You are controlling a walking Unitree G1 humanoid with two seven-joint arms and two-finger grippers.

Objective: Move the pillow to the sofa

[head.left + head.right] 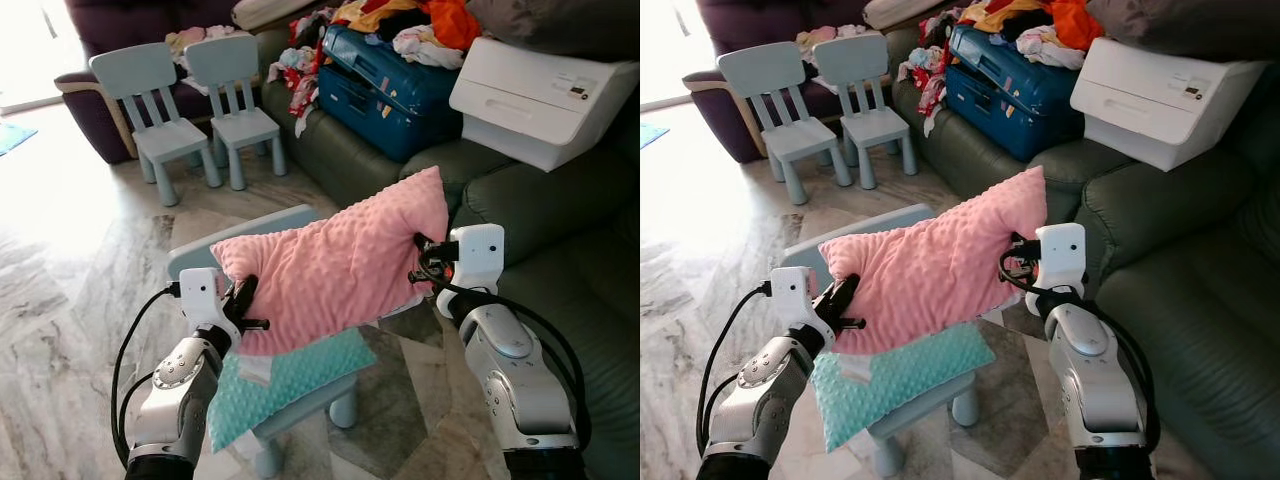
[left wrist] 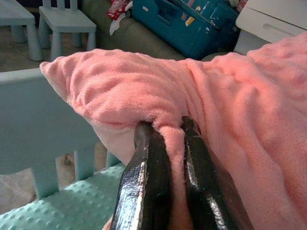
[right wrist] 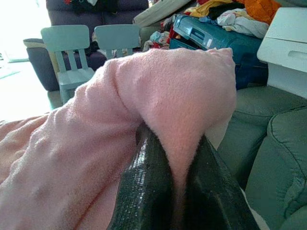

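Nearest the head camera, the two silver arms reach forward, and between them hangs the pink pillow [image 1: 335, 265], lifted clear of the teal pillow [image 1: 285, 385] that lies on the seat of the small light-blue chair [image 1: 245, 228] beneath it. The left gripper [image 1: 243, 303] has its black fingers [image 2: 146, 182] pinched together on a fold at the pillow's near left edge; the right gripper [image 1: 425, 262] is clamped the same way on the pillow's right end, which sits higher than the left. Just right of the pillow is the dark green sofa [image 1: 560, 230], with a white box-shaped appliance [image 1: 545, 95] resting on its far cushions. Farther left along the sofa lies a blue suitcase [image 1: 385, 85] heaped with loose clothes [image 1: 420, 25]. On the marble floor [image 1: 70, 290] at far left stand two more light-blue chairs [image 1: 195, 110].
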